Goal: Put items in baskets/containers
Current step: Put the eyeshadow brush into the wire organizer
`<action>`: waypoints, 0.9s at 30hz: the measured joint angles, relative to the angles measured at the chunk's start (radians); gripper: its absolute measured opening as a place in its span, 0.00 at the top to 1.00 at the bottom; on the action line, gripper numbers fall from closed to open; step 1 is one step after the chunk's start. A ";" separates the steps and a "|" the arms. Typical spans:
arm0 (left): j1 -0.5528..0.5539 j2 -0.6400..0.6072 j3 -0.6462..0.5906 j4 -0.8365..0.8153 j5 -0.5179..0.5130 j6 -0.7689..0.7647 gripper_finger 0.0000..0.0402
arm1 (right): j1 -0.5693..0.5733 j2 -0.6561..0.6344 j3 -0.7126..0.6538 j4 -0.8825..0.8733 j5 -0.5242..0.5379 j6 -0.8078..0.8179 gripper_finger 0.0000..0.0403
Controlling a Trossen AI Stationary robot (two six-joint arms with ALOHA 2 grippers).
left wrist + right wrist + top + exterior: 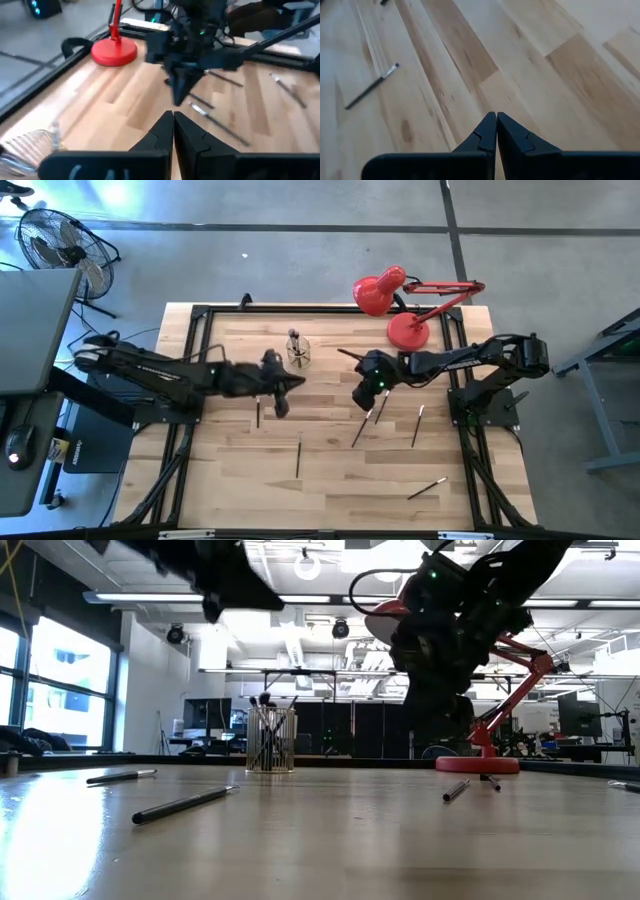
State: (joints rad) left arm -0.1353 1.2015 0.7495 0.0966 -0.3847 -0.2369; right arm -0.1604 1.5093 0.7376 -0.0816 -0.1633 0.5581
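Several thin dark brush sticks lie flat on the wooden table: one near my left gripper, one mid-table, a few below my right gripper, and one near the near edge. The small clear cup stands upright toward the far side with a few brushes standing in it. My left gripper hovers just near of the cup, shut and empty. My right gripper hangs above the table to the cup's right, also shut and empty, with one stick in its view.
A red desk lamp stands at the far right, with its round base on the table close behind my right arm. The two grippers face each other about a hand's width apart. A black frame edges the table.
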 joint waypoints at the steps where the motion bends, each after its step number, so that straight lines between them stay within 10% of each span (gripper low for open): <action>1: -0.025 0.024 0.029 -0.034 -0.021 -0.045 0.99 | 0.000 0.000 0.000 0.001 0.001 -0.020 0.98; 13: -0.148 0.242 0.289 -0.583 0.050 -0.641 0.99 | 0.007 0.000 0.000 0.043 0.038 -0.007 1.00; 27: -0.146 0.171 0.106 -0.559 0.097 -0.625 1.00 | 0.216 0.000 0.003 -0.059 0.174 0.285 1.00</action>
State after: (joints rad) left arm -0.2817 1.3728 0.8551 -0.4629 -0.2877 -0.8616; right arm 0.0553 1.5093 0.7405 -0.1406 0.0110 0.8426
